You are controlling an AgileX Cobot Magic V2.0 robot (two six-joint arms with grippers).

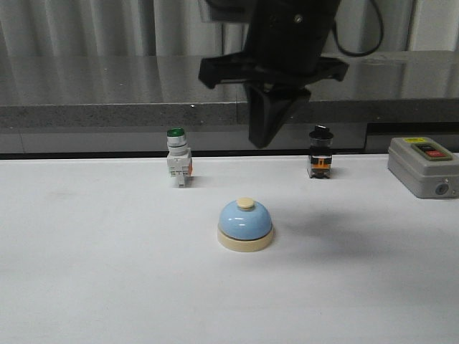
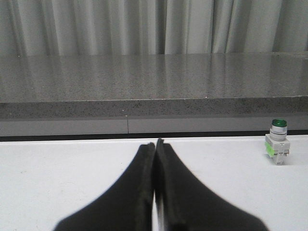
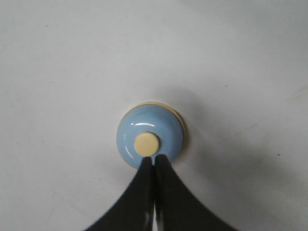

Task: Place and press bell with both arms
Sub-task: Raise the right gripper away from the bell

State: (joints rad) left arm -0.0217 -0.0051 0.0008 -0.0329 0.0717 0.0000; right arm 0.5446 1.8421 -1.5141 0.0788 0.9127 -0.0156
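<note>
right wrist view, right tool (image 3: 154,161) pressed together above bell (image 3: 150,142) (upright on table (image 3: 57,72)), left tool (image 2: 155,147) closed

I noted the right gripper (image 1: 262,136) was matte black, its angular fingers tapering to a wedge below a wide bracket; a black cable (image 1: 358,43) looped behind. The left gripper (image 2: 155,144) showed matching black curved fingers.

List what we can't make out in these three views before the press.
- Front view: the right gripper hangs above the small glossy light-blue bell with the cream button; its arm is cut off by the top edge.
- Left gripper: seen only in its wrist view, shut; its place relative to the bell is not shown.
- Right wrist view: closed right gripper covers the bell's near rim; height above the button unreadable.
- Grey box with red and black buttons: label too small to read.
</note>
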